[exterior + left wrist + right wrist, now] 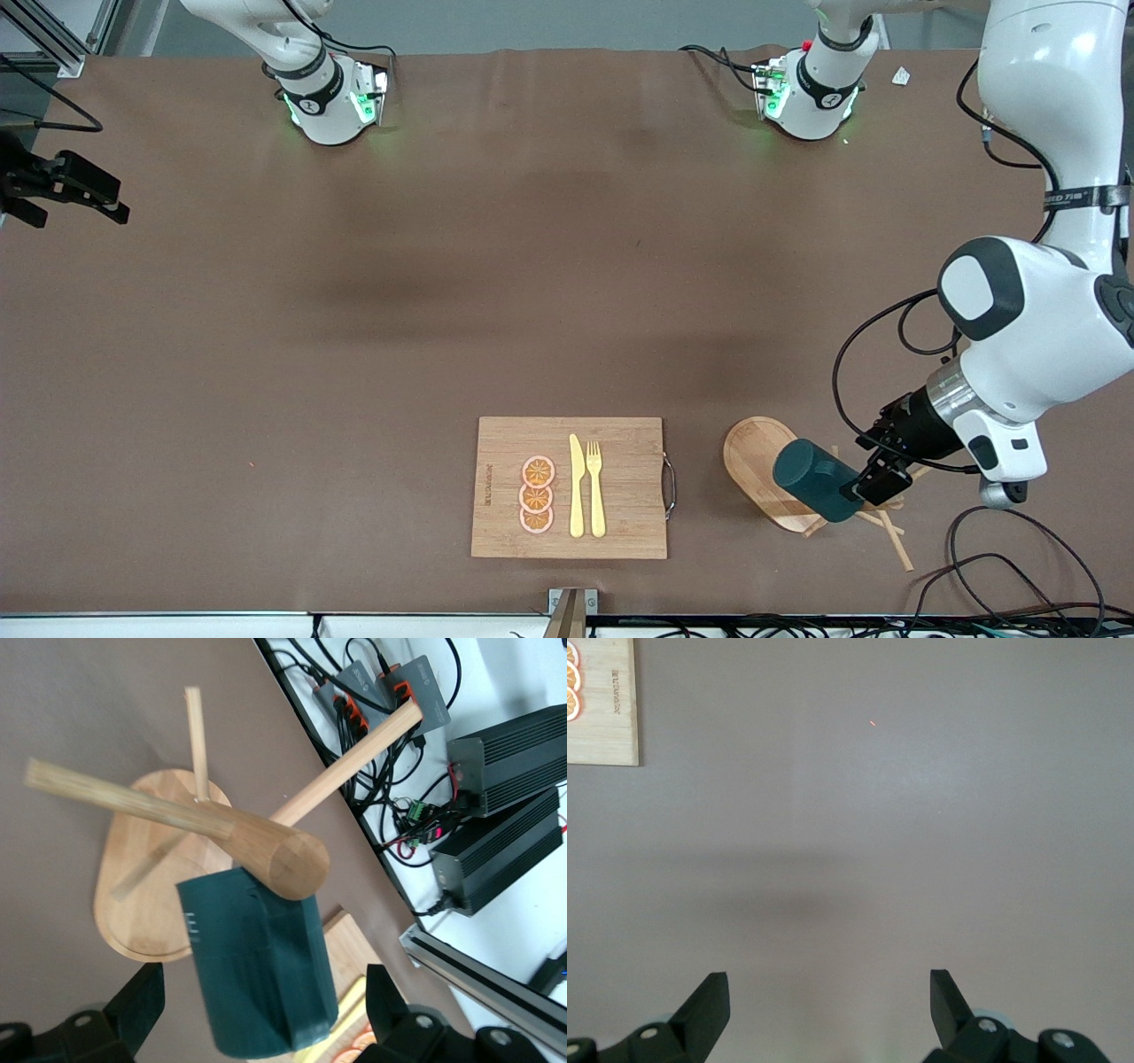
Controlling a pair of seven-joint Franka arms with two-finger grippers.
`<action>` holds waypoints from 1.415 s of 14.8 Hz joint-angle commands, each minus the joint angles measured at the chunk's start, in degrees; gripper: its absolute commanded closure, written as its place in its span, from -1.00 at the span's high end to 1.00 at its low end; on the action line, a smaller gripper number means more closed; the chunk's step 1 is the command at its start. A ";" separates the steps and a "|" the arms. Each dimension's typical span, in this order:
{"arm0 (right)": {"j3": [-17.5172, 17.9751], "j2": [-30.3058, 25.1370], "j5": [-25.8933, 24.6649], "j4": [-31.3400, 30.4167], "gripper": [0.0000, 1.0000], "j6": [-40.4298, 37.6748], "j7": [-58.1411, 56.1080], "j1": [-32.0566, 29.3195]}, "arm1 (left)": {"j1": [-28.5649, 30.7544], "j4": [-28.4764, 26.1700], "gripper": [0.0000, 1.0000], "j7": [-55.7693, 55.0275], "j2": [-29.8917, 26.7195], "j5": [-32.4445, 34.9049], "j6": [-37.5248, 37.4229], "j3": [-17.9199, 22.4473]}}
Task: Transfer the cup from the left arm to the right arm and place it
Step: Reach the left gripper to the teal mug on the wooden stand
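1. The dark teal cylindrical cup [815, 479] lies tipped on its side over the oval wooden stand [753, 461], toward the left arm's end of the counter [567, 292], beside the rectangular bamboo cutting board [567, 487].

2. In the left wrist view the cup [257, 979] hangs on a hidden peg beside the thick wooden post [266, 846] of that stand, whose thinner dowels splay outward around it.

3. The left tool [873, 483] is right at the cup; its black fingers [137, 1005] stand spread, one on each side of the teal body, not pressed against it as far as the view shows.

4. The key relation: the cup's long axis runs roughly along the left tool's reach, pointing from the tool toward the cutting board, so the fingers straddle the cylinder across its width.

5. The right tool [66, 182] waits over the bare counter near the right arm's end, well apart from the cup. Its fingers [709, 1005] are spread with nothing between them.

6. Judgement: the left arm is by far the nearer, so the pinch falls to it. It likely has to slide the cup off along the peg's line before carrying it toward the waiting right tool.

7. The yellow knife and fork [586, 487] and three orange slices [537, 494] sit on the board, clear of the action.
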 commanded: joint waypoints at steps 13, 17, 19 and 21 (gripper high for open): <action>0.39 -0.08 -0.41 0.17 1.00 1.29 -0.85 -0.58 | -1.22 1.88 1.00 -7.10 4.45 -6.36 6.00 -0.94; 0.39 -0.08 -0.32 0.17 1.00 1.12 -0.85 -0.84 | -1.22 1.79 0.97 -6.74 4.97 -7.86 6.09 -0.94; 0.39 -0.08 -0.41 0.17 1.00 1.12 -0.76 -0.67 | -1.22 1.70 0.72 -6.74 5.15 -7.94 6.09 -0.94; 0.39 -0.08 -0.41 0.08 1.00 1.12 -0.85 -0.76 | -1.31 1.70 0.63 -6.57 5.59 -7.95 6.09 -0.94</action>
